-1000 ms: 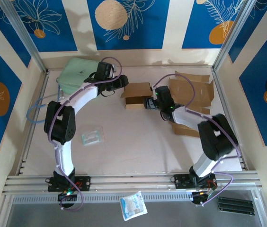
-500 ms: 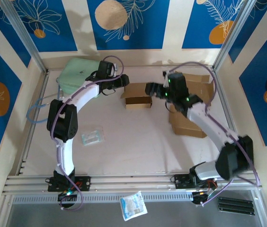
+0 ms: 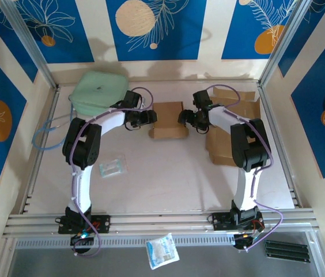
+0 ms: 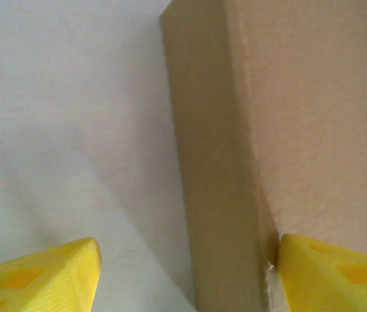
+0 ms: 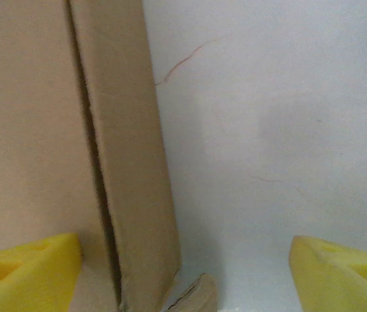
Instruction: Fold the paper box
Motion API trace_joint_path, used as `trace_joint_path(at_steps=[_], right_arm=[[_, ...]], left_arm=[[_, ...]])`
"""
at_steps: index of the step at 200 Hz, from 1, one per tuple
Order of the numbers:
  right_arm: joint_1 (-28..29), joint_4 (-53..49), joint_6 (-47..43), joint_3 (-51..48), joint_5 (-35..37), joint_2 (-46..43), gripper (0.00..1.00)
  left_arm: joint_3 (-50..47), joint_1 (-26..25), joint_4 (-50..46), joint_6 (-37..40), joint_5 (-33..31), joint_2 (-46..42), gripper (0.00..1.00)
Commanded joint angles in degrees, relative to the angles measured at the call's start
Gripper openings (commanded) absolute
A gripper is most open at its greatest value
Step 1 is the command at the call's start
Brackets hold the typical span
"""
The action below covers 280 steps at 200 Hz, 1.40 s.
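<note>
1. The brown paper box [image 3: 169, 120] sits on the white counter [image 3: 168, 179], near the back. It is between the two hands, and its top looks shut.
2. The left hand [image 3: 147, 119] is just beside the left side of the box. Its yellow fingers [image 4: 40, 276] are spread wide apart. One is over the counter and one is over the box. It grips nothing.
3. The right hand [image 3: 185, 119] is just beside the right side of the box. It is wide open too, with one finger over the box and one over the counter. It holds nothing.
4. Seen from the right wrist, a thin dark gap runs along the top edge of the box.
5. Flat cardboard sheets [image 3: 234, 130] lie to the right of the box.
6. A green bag [image 3: 96, 92] lies in the back left corner.
7. A small clear packet [image 3: 112, 167] lies nearer the front, on the left.
</note>
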Motion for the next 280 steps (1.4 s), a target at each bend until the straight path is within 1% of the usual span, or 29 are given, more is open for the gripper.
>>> trace_joint_path(at_steps=[1,25,44,63,84,107,123,139,154,174,191,211,221,245,260,280], right_arm=[[0.11,-3.69,0.62,-1.46,-1.00,-4.29,0.83],[-1.36,-4.82,0.35,-0.01,-2.40,-7.80,0.85],[-2.52,-3.86,0.04,1.41,-5.13,-7.37,0.85],[-2.99,-4.70,-1.33,5.27,-7.13,-3.80,0.85],[-3.04,-6.39,-2.80,9.78,-9.19,1.18,0.85],[-2.81,-7.45,-4.15,13.36,-9.42,5.51,0.81],[-2.56,-7.11,-4.24,14.88,-10.78,7.99,0.77],[-2.06,-6.32,-4.06,16.10,-13.79,10.09,0.75],[-1.21,-5.47,-2.85,16.61,-16.18,11.81,0.71],[0.47,-5.49,-2.23,16.58,-17.28,13.28,0.67],[1.57,-5.40,-1.43,15.52,-17.50,12.99,0.62],[1.80,-4.11,0.80,12.76,-18.26,11.61,0.58],[1.37,-2.91,1.87,10.92,-18.12,10.89,0.53],[-1.03,-1.36,2.56,8.40,-19.84,11.05,0.42],[-2.50,-1.10,1.58,7.51,-21.93,11.59,0.40],[-4.21,-1.27,0.18,6.79,-24.52,12.01,0.37]], left_arm=[[0.53,-0.15,-1.00,1.62,-0.11,-2.17,0.72],[1.40,0.02,-0.59,1.39,0.25,-4.86,0.73],[1.17,0.24,1.98,-0.81,2.60,-5.22,0.75],[2.72,0.71,2.90,-3.10,5.55,-3.10,0.76],[3.71,0.94,3.33,-4.14,7.08,-1.05,0.77],[3.85,1.03,5.23,-5.56,8.95,0.38,0.77],[4.25,0.98,7.27,-6.88,11.43,1.69,0.74],[4.78,0.94,9.15,-8.50,14.20,3.56,0.72],[4.57,0.94,10.20,-10.12,15.24,4.84,0.70],[3.49,0.81,11.16,-11.06,16.36,4.89,0.62],[0.96,0.93,11.82,-10.97,15.72,2.46,0.57],[-2.29,1.59,10.64,-10.29,11.75,-2.04,0.57],[-3.90,2.20,10.52,-10.12,10.00,-4.08,0.59],[-6.56,3.91,9.90,-8.98,7.21,-7.26,0.71],[-6.71,4.93,8.32,-7.69,6.63,-7.51,0.77],[-6.42,6.03,7.42,-7.24,8.50,-6.30,0.82]])
